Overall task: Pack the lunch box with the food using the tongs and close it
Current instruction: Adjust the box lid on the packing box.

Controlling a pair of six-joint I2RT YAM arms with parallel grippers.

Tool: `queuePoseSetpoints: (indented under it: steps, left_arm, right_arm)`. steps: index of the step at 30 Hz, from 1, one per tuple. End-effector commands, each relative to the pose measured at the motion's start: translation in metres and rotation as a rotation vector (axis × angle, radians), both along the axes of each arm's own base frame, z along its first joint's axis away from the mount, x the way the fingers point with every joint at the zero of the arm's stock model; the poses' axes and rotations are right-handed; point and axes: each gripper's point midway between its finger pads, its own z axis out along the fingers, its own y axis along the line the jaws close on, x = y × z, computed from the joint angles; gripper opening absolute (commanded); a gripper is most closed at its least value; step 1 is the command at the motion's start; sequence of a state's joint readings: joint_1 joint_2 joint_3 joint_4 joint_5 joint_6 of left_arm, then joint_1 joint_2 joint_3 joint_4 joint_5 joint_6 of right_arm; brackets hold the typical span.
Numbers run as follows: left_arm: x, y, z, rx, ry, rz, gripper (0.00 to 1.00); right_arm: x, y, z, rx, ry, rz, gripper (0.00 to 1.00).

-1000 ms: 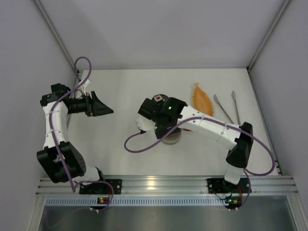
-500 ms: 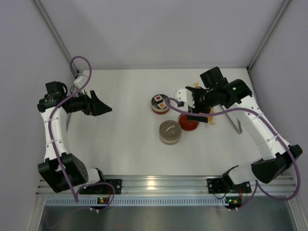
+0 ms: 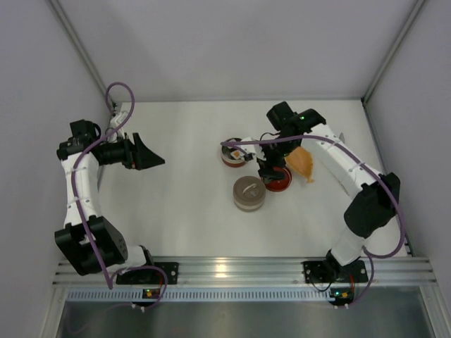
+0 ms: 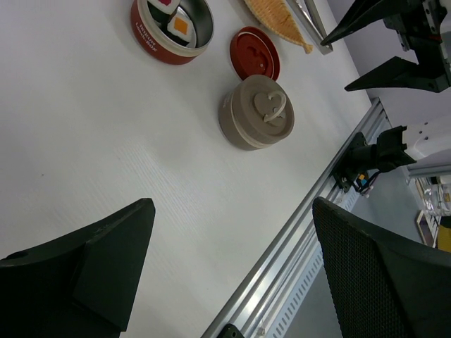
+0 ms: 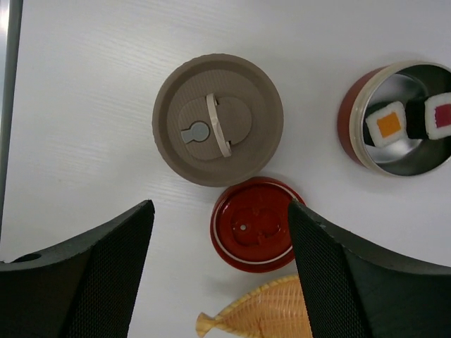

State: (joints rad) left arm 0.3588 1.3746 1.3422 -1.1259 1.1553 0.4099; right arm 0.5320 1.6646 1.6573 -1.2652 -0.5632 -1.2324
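Tabletop (image 3: 183,141) bears tongs (image 4: 313,24) cropped (top edge).

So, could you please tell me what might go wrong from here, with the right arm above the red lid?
1. The red lid lies flat, close beside the beige container and the orange tray; the right gripper, fingers open above it, could slip off its low edge or knock a neighbour.
2. In the top view the right arm's purple cable crosses over the open tin holding the food; it might snag the rim.
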Motion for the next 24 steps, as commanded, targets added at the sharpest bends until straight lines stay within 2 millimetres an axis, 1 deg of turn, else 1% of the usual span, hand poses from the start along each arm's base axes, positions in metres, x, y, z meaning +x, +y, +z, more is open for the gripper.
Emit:
queuePoseSetpoints:
  steps: [1,5,8,11,17,24]
  left_arm:
    - [0.001,-0.001,0.004,-0.012,-0.032,-0.014,0.98]
    - [0.001,-0.001,0.0,-0.013,-0.026,-0.015,0.98]
    - [0.002,0.0,-0.004,-0.019,-0.017,-0.014,0.98]
    - [0.003,-0.001,-0.007,-0.035,-0.003,-0.018,0.98]
    - [0.003,-0.001,-0.009,-0.045,0.006,-0.026,0.98]
    - [0.0,-0.001,-0.013,-0.03,0.006,-0.033,0.98]
  right_arm:
    - [-0.003,0.025,0.001,0.047,-0.019,0.116,0.75]
    - [0.001,0.03,-0.021,0.005,-0.023,0.135,0.69]
    - [0.008,0.038,-0.03,0.0,-0.055,0.128,0.66]
    - [0.011,0.044,-0.039,-0.018,-0.061,0.138,0.63]
    - [0.007,0.053,-0.056,-0.066,-0.096,0.193,0.57]
    - [-0.006,0.054,-0.082,-0.139,-0.09,0.25,0.52]
